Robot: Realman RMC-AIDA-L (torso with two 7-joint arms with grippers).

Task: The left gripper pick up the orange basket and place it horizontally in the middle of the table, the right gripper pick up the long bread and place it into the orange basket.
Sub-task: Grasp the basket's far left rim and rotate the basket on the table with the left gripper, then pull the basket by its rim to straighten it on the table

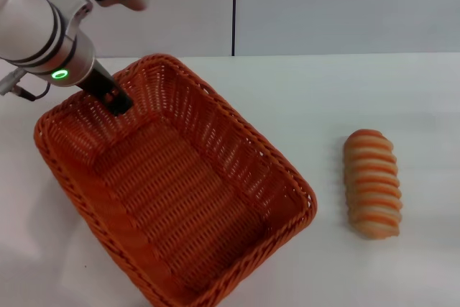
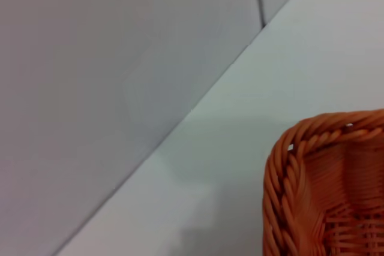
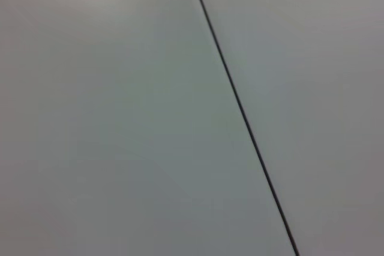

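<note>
One arm working: left gripper (image 1: 115,98) sits at the basket (image 1: 172,185) far-left rim, jaw state unclear; rotate it level, set mid-table (image 1: 302,98), clear of bread (image 1: 371,183).

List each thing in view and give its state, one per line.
orange basket: upright, empty, lying at a slant on the table.
long bread: on the table, outside and apart from the basket.
left gripper: at the basket's far wall, reaching inside.
table: bears basket and bread.
</note>
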